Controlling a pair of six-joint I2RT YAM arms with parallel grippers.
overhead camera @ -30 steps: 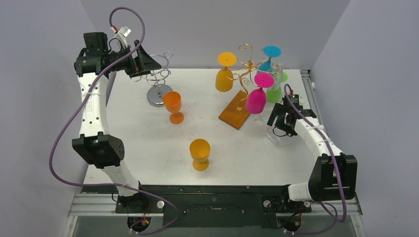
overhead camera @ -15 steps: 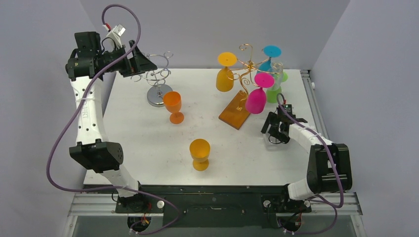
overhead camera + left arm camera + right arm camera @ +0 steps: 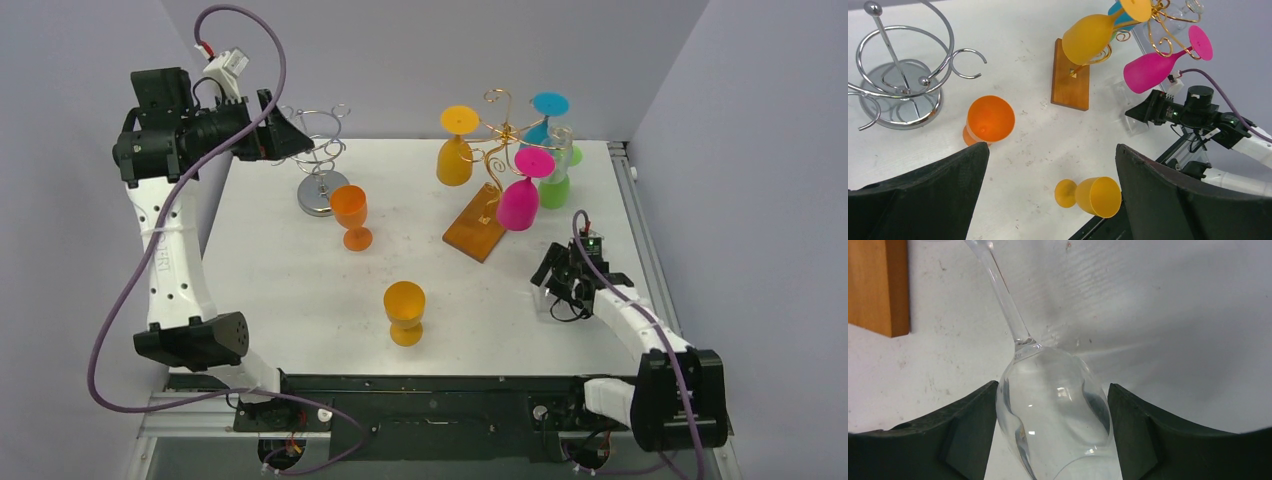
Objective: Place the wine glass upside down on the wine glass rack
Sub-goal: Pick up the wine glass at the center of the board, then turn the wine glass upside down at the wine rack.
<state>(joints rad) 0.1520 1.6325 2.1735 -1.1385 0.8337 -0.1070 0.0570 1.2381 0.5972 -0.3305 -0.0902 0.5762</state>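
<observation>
Tabletop [image 3: 280, 290]: white, scuffed, closed in by plain grey walls [image 3: 400, 50]. On it we list a chrome rack [image 3: 320, 160], a gold rack [image 3: 497, 130] on a wooden base [image 3: 476, 235] hung with coloured glasses upside down, an upright orange glass [image 3: 350, 212] and an upright yellow glass [image 3: 404, 310].

Clear wine glass [image 3: 1053, 405]: on its side near the right edge, bowl between the right gripper [image 3: 1053, 387] fingers, which sit close on both sides. They pinch it.

Left gripper [image 3: 1050, 147]: high over the far left corner, spread wide, empty.
</observation>
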